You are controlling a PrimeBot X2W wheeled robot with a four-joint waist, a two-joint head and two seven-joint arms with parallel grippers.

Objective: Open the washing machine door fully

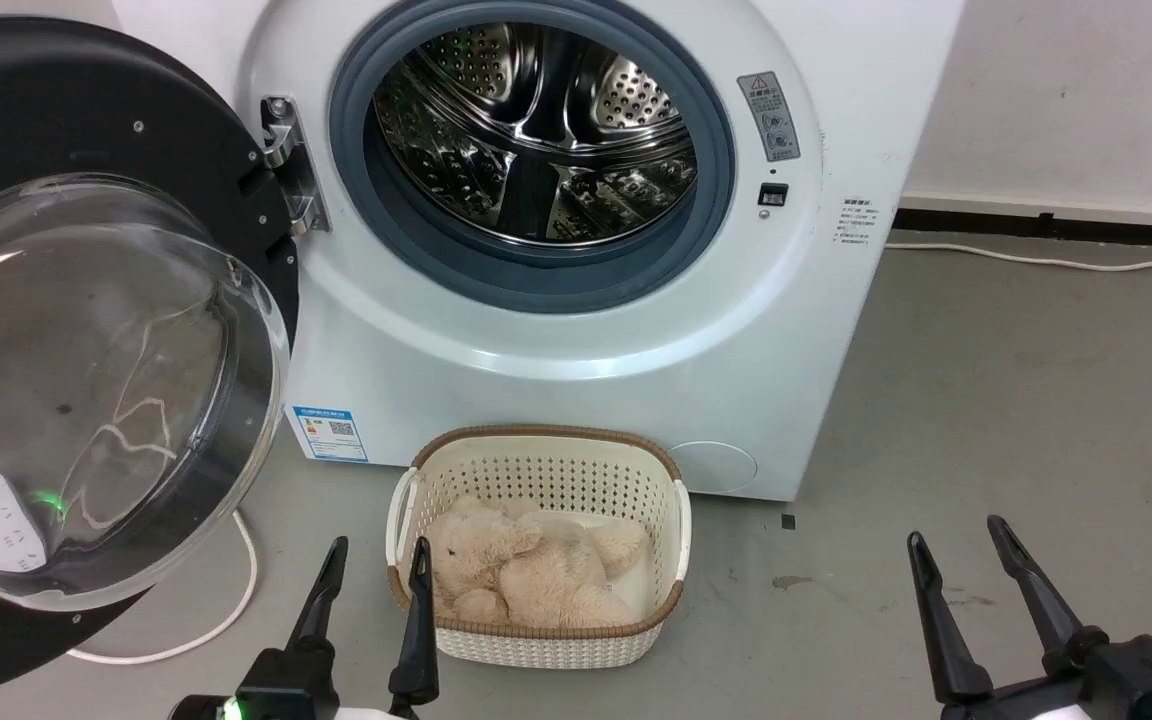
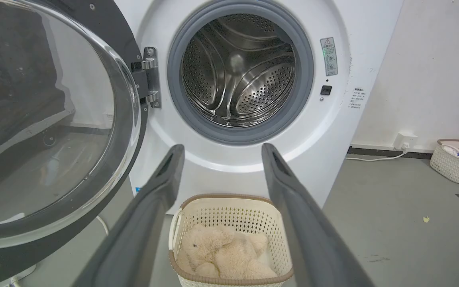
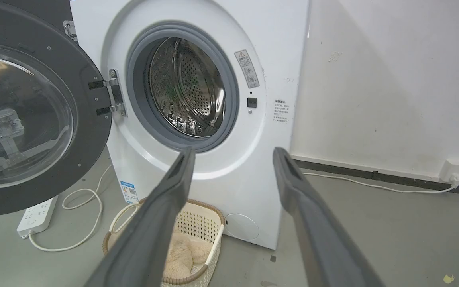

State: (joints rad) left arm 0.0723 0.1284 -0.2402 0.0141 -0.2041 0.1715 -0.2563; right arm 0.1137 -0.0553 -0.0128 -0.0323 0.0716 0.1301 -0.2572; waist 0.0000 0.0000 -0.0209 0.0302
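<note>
The washing machine door [image 1: 86, 330], a wide black rim around a clear domed glass bowl, stands swung wide open to the left on its metal hinge [image 1: 286, 165]. It also shows at the left in the left wrist view [image 2: 50, 123] and the right wrist view [image 3: 26, 119]. The grey rubber ring [image 1: 536, 280] and steel drum [image 1: 536, 130] are exposed. My left gripper [image 1: 378, 558] is open at the lower left, clear of the door and empty. At the lower right, my right gripper [image 1: 956, 538] is open and empty too.
A cream basket [image 1: 536, 480] with a beige plush toy [image 1: 526, 575] sits on the floor before the machine, just right of my left gripper. A white cable [image 1: 226, 610] and a power strip [image 3: 36, 217] lie under the door. Another basket [image 2: 456, 161] stands by the wall.
</note>
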